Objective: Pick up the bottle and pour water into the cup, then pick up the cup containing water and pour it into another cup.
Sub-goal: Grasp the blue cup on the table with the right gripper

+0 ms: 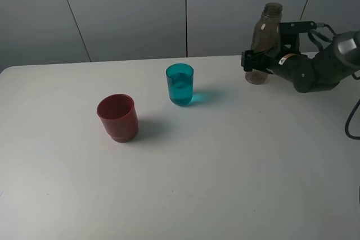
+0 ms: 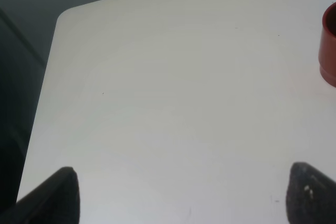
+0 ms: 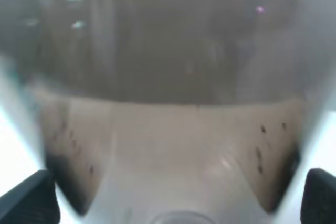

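The smoky grey-brown bottle (image 1: pixel 264 37) stands upright on the table at the back right, uncapped. My right gripper (image 1: pixel 256 63) sits around its lower part. In the right wrist view the bottle (image 3: pixel 173 77) fills the frame and the gripper (image 3: pixel 173 198) has its fingertips wide apart on either side, so it is open. The teal cup (image 1: pixel 180 84) stands near the middle with water in it. The dark-red cup (image 1: pixel 117 117) stands left of it and nearer; its side (image 2: pixel 329 43) shows in the left wrist view. My left gripper (image 2: pixel 178 195) is open over bare table, out of the exterior view.
The white table (image 1: pixel 225 167) runs to a rounded far-left corner (image 2: pixel 65 17). A grey wall (image 1: pixel 129 9) stands behind it. The right arm's cable (image 1: pixel 351 122) hangs at the right edge.
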Controlling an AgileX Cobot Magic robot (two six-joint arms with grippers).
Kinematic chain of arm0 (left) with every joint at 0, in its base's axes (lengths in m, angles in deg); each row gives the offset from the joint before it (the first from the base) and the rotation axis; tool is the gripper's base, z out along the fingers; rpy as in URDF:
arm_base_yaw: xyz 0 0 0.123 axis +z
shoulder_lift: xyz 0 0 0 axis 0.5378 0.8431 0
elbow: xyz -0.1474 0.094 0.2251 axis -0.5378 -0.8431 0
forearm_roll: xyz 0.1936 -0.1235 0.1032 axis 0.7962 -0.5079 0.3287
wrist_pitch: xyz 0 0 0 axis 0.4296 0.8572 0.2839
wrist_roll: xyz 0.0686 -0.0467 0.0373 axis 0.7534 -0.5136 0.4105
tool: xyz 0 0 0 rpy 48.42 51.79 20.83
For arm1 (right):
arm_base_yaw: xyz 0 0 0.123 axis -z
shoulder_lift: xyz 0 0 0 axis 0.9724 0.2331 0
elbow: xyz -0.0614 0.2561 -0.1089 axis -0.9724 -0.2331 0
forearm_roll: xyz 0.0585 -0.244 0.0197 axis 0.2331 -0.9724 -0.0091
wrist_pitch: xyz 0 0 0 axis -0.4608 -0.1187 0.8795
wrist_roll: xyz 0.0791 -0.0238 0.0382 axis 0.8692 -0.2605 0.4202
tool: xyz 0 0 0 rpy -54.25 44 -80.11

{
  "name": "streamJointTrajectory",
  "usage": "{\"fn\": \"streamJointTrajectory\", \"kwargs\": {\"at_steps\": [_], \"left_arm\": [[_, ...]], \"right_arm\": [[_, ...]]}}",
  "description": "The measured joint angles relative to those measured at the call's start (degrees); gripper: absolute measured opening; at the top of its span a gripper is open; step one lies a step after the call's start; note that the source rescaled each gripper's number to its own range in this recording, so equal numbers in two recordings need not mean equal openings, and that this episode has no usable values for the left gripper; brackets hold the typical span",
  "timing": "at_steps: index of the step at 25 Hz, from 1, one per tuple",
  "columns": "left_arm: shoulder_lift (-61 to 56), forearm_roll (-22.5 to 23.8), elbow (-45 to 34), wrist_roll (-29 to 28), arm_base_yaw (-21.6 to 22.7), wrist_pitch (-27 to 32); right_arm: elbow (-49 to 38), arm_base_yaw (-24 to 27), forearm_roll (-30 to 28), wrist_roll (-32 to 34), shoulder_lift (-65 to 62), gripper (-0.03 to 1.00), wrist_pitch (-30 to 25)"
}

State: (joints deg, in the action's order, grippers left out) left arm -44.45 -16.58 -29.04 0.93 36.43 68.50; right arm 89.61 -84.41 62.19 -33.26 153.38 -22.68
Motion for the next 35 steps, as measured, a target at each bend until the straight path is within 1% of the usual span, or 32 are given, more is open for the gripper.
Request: {"fn": "streamJointTrajectory", "kwargs": {"at_steps": [7,14,17,20,23,25,29,35], "left_arm": [[0.0,0.0,0.0,0.14,0.0,0.0],[0.0,0.0,0.0,0.14,0.0,0.0],[0.0,0.0,0.0,0.14,0.0,0.0],[0.0,0.0,0.0,0.14,0.0,0.0],[0.0,0.0,0.0,0.14,0.0,0.0],[0.0,0.0,0.0,0.14,0.0,0.0],[0.0,0.0,0.0,0.14,0.0,0.0],[0.0,0.0,0.0,0.14,0.0,0.0]], "right_arm": [[-12.59,0.0,0.0,0.11,-9.77,0.99,-0.39],[-25.64,0.0,0.0,0.11,-22.85,1.0,-0.51],[-29.46,0.0,-1.11,0.11,-28.4,1.0,-1.45],[-31.73,-0.11,-3.02,0.11,-32.87,1.0,-6.06],[-32.93,-1.95,-5.68,0.33,-36.11,1.0,-11.42],[-33.24,-3.68,-6.32,0.57,-36.99,1.0,-13.47],[-33.24,-7.25,-6.88,0.96,-37.23,1.0,-13.82],[-33.24,-12.27,-6.88,1.09,-37.23,1.0,-11.82]]}}
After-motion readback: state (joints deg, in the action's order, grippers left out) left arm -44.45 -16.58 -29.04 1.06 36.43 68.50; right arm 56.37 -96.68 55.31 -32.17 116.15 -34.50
